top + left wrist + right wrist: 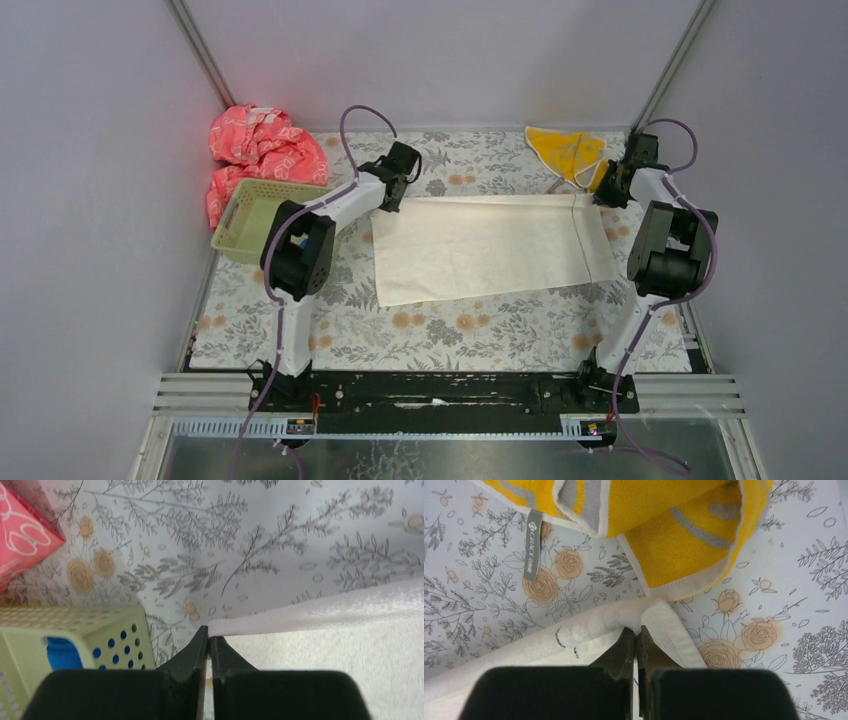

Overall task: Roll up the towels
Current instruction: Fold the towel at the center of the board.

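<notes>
Plain walls close in the space on three sides: a pale grey-lilac back wall (pixel 440 60), a left wall (pixel 90 200) and a right wall (pixel 780 150). Thin metal posts (pixel 205 60) run slanted up the two far corners. The tabletop (pixel 450 330) wears a light cover printed with grey leafy twigs and small peach roses. A black plate (pixel 450 392) and ribbed aluminium rails (pixel 200 395) line its near edge. The light is soft and even.

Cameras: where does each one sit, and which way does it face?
Top external: above, behind the robot, looking down at the cream towel; left arm and right arm show.
Left wrist: on the left arm, looking along the left claw, shut on a towel corner.
Right wrist: likewise, the right claw on another corner.
Shared: top and right wrist show the yellow towel.
</notes>
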